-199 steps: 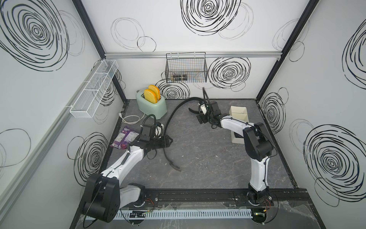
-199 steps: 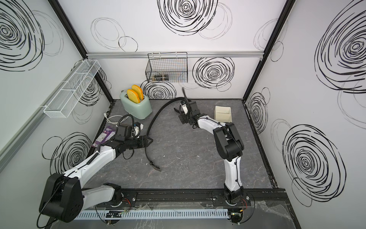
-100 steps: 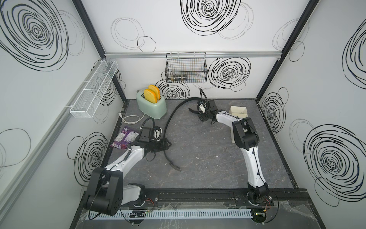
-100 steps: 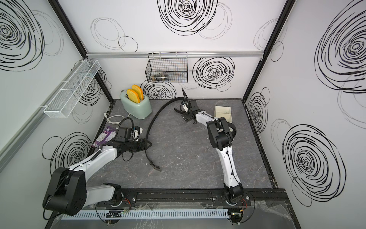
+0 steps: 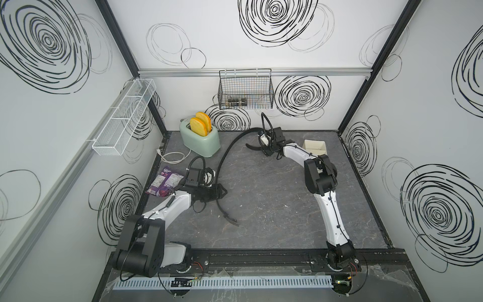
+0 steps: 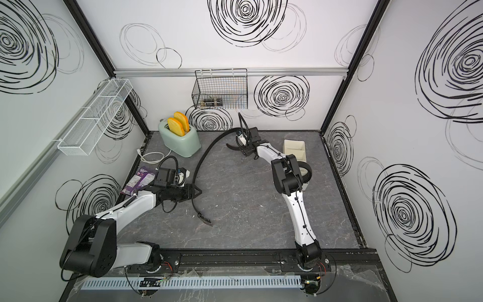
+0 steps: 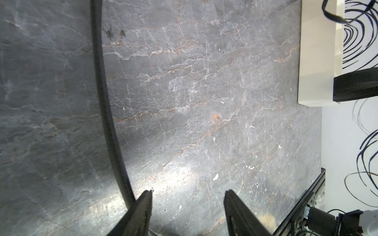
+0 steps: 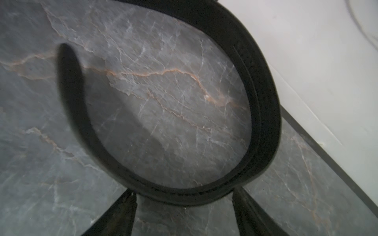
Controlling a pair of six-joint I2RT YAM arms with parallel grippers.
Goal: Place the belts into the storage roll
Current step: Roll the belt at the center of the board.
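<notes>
From here the loose belt (image 7: 101, 92) looks light and floppy along its length but springy enough to keep a curve, with a smooth face that could slide in a loose pinch. I would take it across its flat faces near the tail rather than at the heavier buckle end (image 5: 231, 219). It lies in a long arc on the table (image 5: 261, 196), running from the back to mid-floor. The left gripper (image 7: 188, 194) sits low with its fingers spread, and the strap passes just beside one finger, not between them. The right gripper (image 8: 184, 193) is also spread, and the tail's curl (image 8: 263, 114) lies across the gap. I think nothing is pinched yet, though blur makes contact hard to judge. That open loop shows only in the right wrist view. A top view gives just a dark hook there. The left wrist view shows the storage roll (image 7: 317, 61) with a coiled belt (image 7: 356, 85) at its near end, which the right arm half hides in a top view (image 6: 305, 170).
</notes>
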